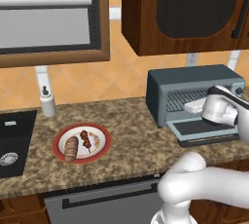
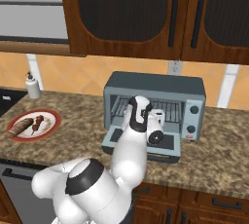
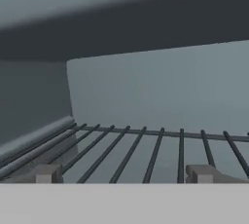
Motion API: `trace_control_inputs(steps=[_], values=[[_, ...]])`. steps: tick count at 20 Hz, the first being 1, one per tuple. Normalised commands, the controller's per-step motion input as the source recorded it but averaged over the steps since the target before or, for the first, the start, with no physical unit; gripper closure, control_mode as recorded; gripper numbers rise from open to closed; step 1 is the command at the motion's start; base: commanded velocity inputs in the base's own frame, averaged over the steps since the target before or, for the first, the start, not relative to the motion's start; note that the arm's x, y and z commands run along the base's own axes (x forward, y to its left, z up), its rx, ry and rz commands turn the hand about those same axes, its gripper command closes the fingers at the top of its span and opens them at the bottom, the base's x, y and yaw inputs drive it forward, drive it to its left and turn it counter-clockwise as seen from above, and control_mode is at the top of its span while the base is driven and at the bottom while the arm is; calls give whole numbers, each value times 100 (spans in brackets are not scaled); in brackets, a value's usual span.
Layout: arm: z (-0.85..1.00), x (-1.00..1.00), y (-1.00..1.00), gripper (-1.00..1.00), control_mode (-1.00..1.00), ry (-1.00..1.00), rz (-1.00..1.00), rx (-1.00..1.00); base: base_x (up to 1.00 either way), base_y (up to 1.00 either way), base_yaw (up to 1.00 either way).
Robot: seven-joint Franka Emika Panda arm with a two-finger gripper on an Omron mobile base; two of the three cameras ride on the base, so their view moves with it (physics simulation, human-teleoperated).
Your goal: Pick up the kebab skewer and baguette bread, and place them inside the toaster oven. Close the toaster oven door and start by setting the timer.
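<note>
1. Reaching into the mouth of the boxy blue-grey metal toaster oven (image 2: 154, 89), the white arm's pincer (image 3: 124, 174) has its two dark tips spread wide apart with nothing between them; they sit just above the front of the dark wire rack (image 3: 146, 150).
2. Hand view: the rack bars run away toward the grey back wall of the oven cavity; the left side wall stands at the left, and the ceiling lies dark above.
3. The drop-down toaster oven door (image 1: 206, 131), a grey-blue frame with dark glass, lies folded down flat over the speckled brown granite desk (image 1: 136, 145), below the arm's wrist.
4. Round knobs (image 2: 194, 110) sit on the oven's right face, with a small red mark below them.
5. Well apart to the left, a round red-rimmed plate (image 1: 81, 143) rests on the desk. On it lie the golden-brown elongated baguette bread (image 1: 71, 149) and, just beside it to the right, the thin kebab skewer (image 1: 86, 140) with dark red-brown chunks.
6. Farther back, a white soap dispenser (image 1: 47, 102) stands by the tiled wall; dark wood cabinets (image 2: 146, 13) hang above.
</note>
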Motion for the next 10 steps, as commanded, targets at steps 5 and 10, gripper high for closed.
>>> trace_control_inputs(steps=[5, 10], values=[[-71, -99, -11, -100, -100, 40, 0, -6, 0, 0, 0], [-24, -100, -4, -100, -100, 71, 0, -3, 0, 0, 0]])
